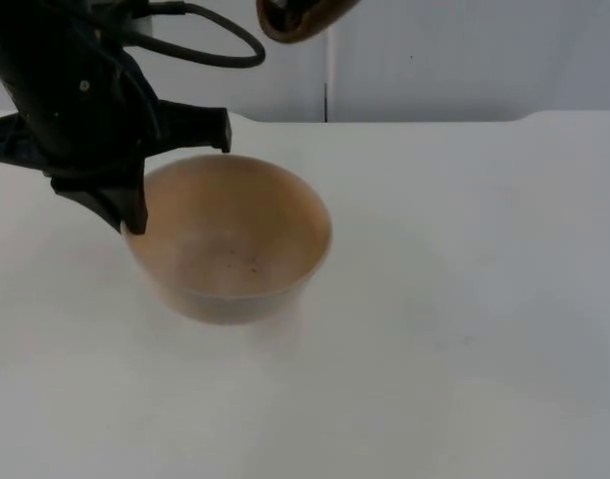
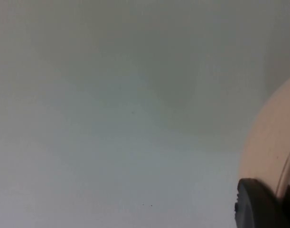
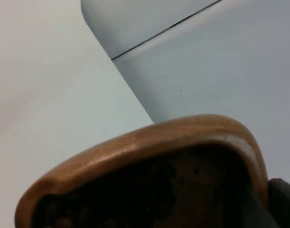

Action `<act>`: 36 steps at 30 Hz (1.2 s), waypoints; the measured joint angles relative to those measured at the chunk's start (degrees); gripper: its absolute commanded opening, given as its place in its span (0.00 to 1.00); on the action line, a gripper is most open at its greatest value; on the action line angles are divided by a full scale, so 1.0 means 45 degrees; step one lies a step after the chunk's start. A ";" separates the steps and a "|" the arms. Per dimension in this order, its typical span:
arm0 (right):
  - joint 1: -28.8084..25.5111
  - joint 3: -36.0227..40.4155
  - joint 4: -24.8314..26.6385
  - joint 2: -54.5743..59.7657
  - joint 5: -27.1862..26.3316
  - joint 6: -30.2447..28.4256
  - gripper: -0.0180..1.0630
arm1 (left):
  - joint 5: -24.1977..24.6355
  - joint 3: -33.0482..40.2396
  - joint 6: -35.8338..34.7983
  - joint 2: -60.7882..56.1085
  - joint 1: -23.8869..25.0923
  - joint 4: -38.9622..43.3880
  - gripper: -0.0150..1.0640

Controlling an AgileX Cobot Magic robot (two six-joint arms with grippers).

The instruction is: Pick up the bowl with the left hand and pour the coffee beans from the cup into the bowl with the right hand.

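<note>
1. Open white table (image 1: 464,299) right of and in front of the bowl (image 1: 230,239).
2. Blocked at the bowl's left rim by the left gripper (image 1: 135,205).
3. Above and behind: cup (image 1: 300,18) hanging by the grey partition wall (image 1: 464,60).

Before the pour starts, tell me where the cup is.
In the top view the brown cup hangs at the picture's upper edge, above and behind the tan bowl, in front of the grey partition wall. The right wrist view shows its rim with dark coffee beans inside.
</note>
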 measured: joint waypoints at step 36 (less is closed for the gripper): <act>0.0917 0.0000 -0.2425 0.0754 0.0440 -0.1057 0.02 | -0.0028 0.0000 0.0000 0.0000 0.0000 -0.0243 0.01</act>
